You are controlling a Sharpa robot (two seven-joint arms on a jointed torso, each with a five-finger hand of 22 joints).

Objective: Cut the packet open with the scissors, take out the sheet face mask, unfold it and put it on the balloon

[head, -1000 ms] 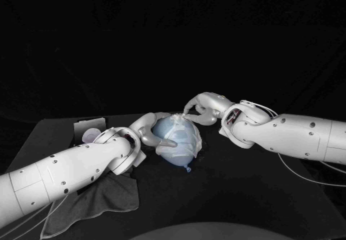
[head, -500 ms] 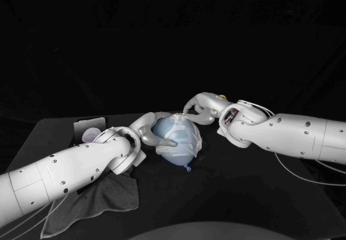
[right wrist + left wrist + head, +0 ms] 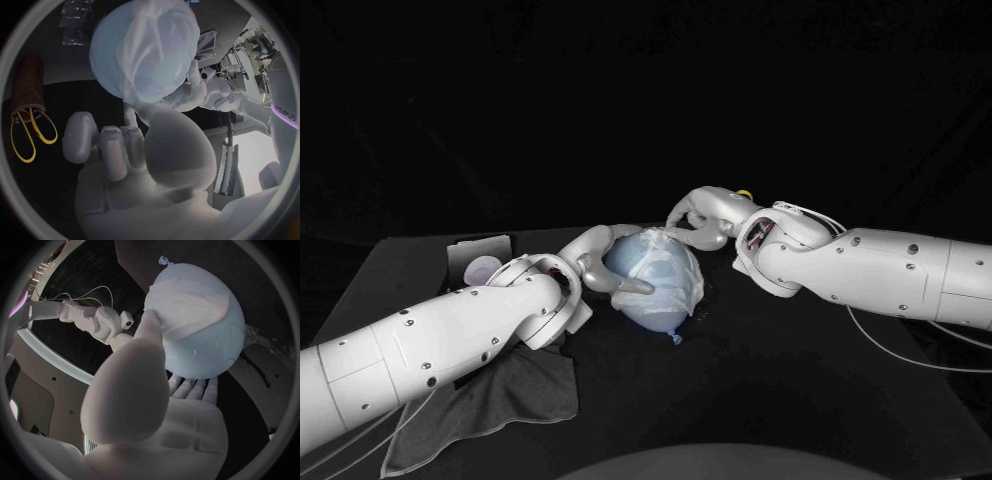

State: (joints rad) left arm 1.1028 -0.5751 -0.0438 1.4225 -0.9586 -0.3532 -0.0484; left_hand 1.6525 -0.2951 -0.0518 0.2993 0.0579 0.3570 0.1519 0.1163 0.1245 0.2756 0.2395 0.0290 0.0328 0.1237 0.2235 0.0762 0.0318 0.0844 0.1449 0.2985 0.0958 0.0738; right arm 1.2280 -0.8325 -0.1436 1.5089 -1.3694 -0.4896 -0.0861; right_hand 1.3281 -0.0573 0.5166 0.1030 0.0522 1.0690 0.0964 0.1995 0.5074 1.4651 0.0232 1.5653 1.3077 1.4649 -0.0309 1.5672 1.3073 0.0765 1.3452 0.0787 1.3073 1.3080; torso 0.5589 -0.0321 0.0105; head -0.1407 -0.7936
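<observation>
Left hand [image 3: 593,262] cradles the balloon [image 3: 651,270] from its 9 o'clock side, thumb pressing the sheet face mask [image 3: 187,305] draped over it. Balloon lies on the desk [image 3: 790,390], long axis 11 to 5 o'clock, knot at 5. Right hand [image 3: 701,218] touches the 12 o'clock end; whether it pinches the mask cannot be told.

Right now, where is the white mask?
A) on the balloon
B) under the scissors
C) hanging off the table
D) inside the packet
A: the mask lies draped over the balloon, which the left hand holds.
</observation>
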